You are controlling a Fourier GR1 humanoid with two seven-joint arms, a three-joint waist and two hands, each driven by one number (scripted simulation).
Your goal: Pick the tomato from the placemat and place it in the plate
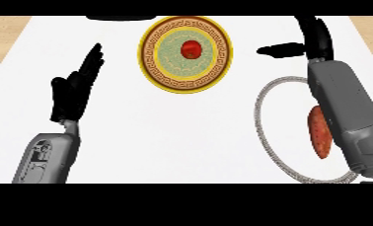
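tomato (191, 50) sits centred in plate (186, 54); both hands' fingers straight (left hand (73, 94), right hand (315, 40)).

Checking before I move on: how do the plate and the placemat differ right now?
The plate is gold-rimmed with a patterned green centre; the placemat shows a grey, rope-like rim around white. The plate lies fully in view up the counter's middle, while the placemat sits at the right, partly hidden by the right forearm. The plate holds the tomato; the placemat shows only a reddish item by the forearm. Both are round and lie flat.
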